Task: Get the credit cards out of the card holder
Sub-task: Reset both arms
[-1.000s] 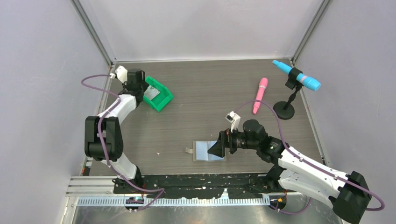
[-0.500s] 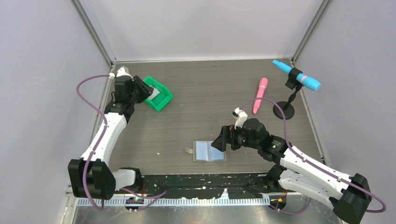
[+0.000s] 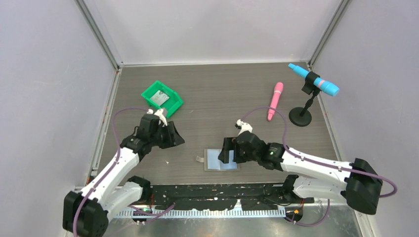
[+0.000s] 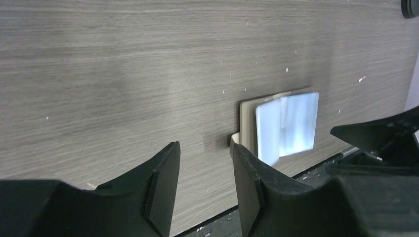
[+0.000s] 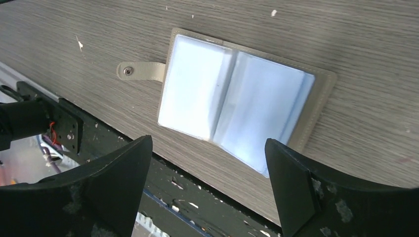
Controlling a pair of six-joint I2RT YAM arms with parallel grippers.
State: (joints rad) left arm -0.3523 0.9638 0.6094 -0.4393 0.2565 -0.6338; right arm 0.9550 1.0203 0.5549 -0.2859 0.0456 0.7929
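Grey wood-grain table (image 3: 212,94), top view. Count:
- one wallet (image 3: 221,160), open and flat at the near edge, centre
- one green bin (image 3: 173,107), far left, with one pale card (image 3: 159,98) in it
- one pink pen (image 3: 274,100)
- one blue marker (image 3: 314,79), clipped on one black stand (image 3: 300,117), far right
- two arms

Left gripper (image 3: 174,138) hangs left of the wallet, well apart from it; its jaws are hard to read from here. Right gripper (image 3: 226,150) is over the wallet's right half and covers part of it.

Left wrist view: two fingers (image 4: 160,190) stand apart with only bare table between them, nothing held. The wallet lies beyond the right finger, which hides its near corner. One tip of the right gripper shows at the right edge, cut off.

Right wrist view: two fingers (image 5: 123,170) are spread wide with nothing gripped; the wallet is seen between and beyond them. It shows two clear-fronted pockets, pale blue with glare, and one grey tab (image 5: 141,70) with a snap on its left edge. The number of cards inside cannot be made out under the glare.
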